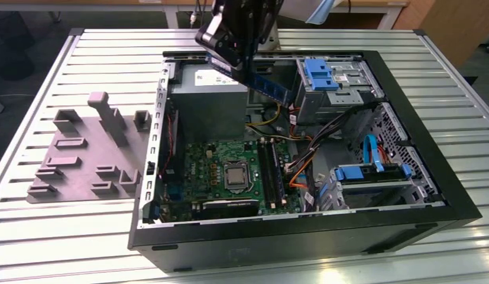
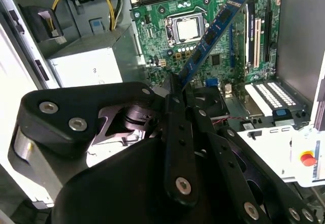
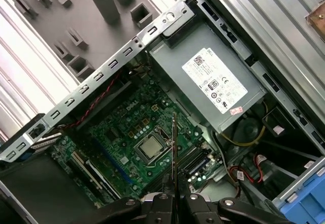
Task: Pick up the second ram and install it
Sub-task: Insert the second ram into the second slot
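My gripper [image 1: 237,59] hangs above the open computer case [image 1: 307,236], shut on the middle part of the second ram [image 1: 264,84]. The stick is a slim blue-green board with black chips, slanting down over the grey power supply [image 1: 204,106]. In the second wrist view the ram [image 2: 213,31] juts out from between my fingers [image 2: 175,112], over the green motherboard [image 2: 167,51] with its CPU socket. The first wrist view shows the ram [image 3: 174,148] edge-on, above the long black slots [image 3: 195,158] beside the socket. The slots [image 1: 269,171] lie well below the stick.
A grey plastic holder block [image 1: 86,154] lies outside the case, at the exterior view's left. Inside are blue drive cages [image 1: 327,74], a second blue bracket [image 1: 371,174] and loose coloured cables [image 1: 300,171]. The case walls surround the motherboard [image 1: 220,171].
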You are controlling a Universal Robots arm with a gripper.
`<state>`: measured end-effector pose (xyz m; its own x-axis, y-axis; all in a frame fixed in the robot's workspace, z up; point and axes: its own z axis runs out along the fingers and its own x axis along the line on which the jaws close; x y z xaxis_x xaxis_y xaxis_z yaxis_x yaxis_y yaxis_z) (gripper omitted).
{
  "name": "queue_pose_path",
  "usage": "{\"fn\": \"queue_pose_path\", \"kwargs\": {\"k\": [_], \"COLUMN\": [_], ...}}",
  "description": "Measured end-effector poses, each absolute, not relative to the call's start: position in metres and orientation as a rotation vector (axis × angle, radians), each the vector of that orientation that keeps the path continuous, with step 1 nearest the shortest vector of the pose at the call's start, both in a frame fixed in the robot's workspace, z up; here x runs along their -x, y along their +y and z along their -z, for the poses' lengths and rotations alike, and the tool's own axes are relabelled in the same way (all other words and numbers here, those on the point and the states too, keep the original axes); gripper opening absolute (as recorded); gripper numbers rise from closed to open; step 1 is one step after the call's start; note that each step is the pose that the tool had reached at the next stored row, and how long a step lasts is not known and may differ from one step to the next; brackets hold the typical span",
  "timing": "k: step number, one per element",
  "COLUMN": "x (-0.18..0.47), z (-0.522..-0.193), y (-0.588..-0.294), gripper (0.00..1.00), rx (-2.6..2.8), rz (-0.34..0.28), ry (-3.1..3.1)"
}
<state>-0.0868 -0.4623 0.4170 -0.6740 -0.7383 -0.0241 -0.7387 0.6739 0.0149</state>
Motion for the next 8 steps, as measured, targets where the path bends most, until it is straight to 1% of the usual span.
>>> {"fn": "queue_pose_path", "kwargs": {"k": [8], "x": [0.0868], "z": [-0.4169], "y": [-0.4623], "gripper": [0.14], "rx": [1.185], "rz": [-0.036], "ry": [2.891]}}
